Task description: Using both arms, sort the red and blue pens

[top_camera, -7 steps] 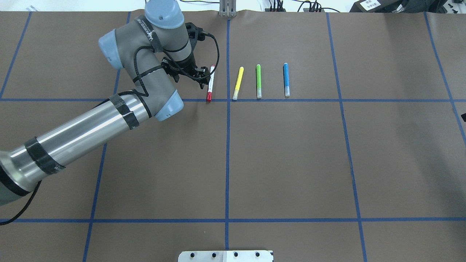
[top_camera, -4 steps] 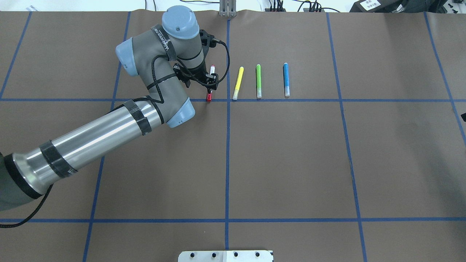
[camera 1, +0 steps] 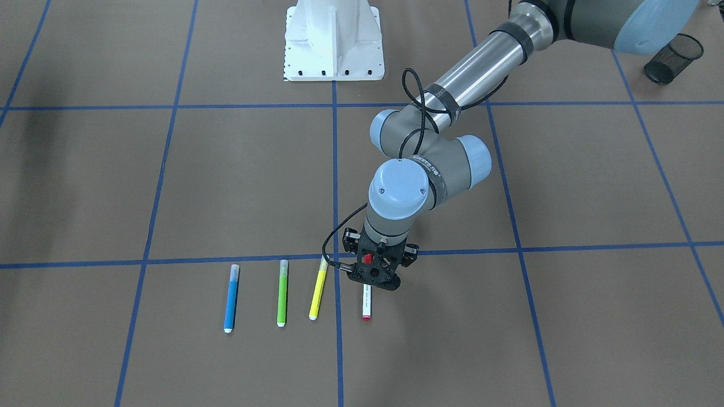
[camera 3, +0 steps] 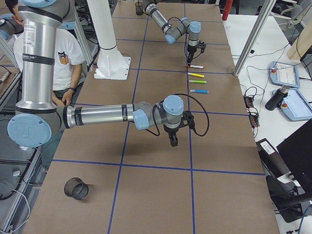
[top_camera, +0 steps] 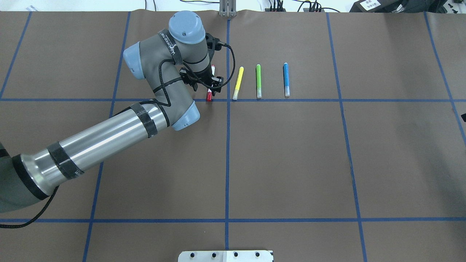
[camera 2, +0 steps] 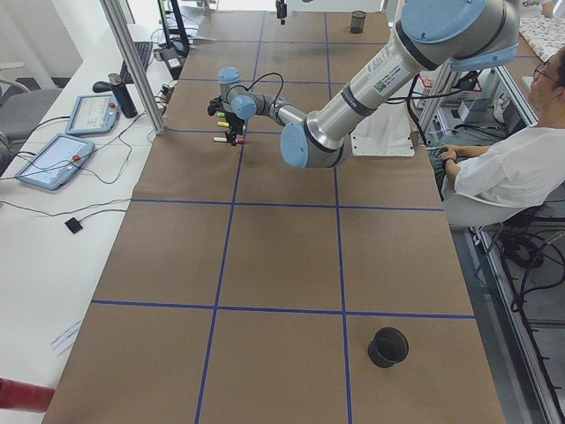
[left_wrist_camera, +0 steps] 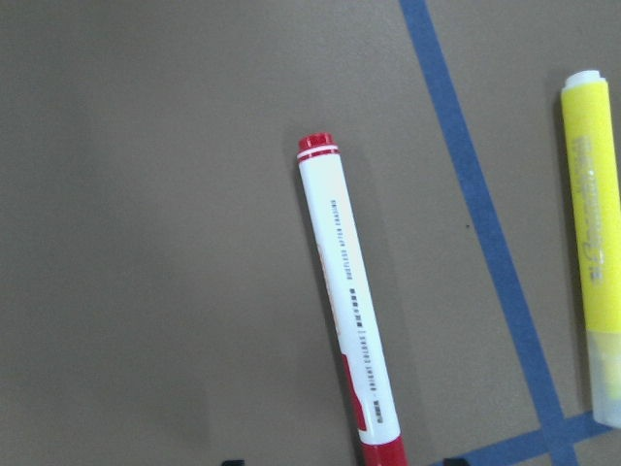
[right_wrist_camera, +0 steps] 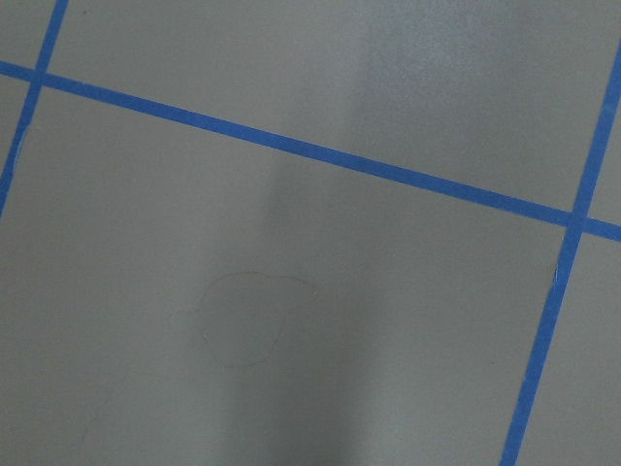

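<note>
Rightward moved the left claw, now above the red pen, jaws wide. For the right claw, width could not be told.

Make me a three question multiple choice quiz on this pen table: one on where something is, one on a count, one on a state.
1. In the overhead view, where in the row of pens is the red pen?
A. left end
B. middle
C. right end

2. How many pens lie on the table?
A. two
B. four
C. six

3. What is the left gripper doing with the red pen?
A. shut on it, lifting it
B. open just above it as it lies flat
C. far away from it

Answers:
1 A: the yellow pen, the green pen and the blue pen all lie to its right.
2 B: those three plus the red pen.
3 B: the left wrist view shows the pen flat on the paper, ungripped.
</note>
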Controlling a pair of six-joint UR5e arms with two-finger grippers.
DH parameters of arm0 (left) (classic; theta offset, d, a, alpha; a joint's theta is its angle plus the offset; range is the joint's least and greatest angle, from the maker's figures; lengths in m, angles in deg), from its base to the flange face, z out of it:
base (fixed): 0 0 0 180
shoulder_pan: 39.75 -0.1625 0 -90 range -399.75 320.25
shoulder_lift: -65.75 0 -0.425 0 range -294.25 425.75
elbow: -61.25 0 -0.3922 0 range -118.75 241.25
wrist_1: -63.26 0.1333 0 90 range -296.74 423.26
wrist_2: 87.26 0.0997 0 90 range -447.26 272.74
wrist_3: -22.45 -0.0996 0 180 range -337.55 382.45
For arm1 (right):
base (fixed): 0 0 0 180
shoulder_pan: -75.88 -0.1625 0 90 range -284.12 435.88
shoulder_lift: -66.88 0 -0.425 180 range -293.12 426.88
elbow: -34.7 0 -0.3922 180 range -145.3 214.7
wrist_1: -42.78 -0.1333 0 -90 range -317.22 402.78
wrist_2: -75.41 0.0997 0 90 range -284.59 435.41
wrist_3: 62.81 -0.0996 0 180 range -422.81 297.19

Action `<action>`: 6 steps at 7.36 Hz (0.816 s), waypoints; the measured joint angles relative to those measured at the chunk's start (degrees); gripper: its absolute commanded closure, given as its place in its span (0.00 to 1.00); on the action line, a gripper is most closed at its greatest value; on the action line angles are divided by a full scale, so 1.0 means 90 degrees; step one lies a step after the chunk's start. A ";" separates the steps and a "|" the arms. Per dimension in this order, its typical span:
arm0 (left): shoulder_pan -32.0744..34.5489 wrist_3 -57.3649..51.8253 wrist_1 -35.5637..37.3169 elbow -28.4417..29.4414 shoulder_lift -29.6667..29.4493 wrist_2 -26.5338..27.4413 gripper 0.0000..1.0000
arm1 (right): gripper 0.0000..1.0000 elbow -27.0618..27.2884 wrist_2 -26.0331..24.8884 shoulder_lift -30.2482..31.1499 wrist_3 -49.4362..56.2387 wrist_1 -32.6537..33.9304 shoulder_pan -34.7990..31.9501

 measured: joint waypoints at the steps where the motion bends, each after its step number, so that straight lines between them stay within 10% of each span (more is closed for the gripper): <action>1: -0.0016 0.0011 -0.0043 0.0037 -0.0006 0.0024 0.35 | 0.00 -0.0007 0.0000 0.0000 0.0001 0.0000 0.0003; 6: -0.0101 0.0026 -0.0151 0.0078 -0.0017 0.0216 0.39 | 0.00 -0.0032 -0.0014 -0.0003 0.0003 0.0000 0.0027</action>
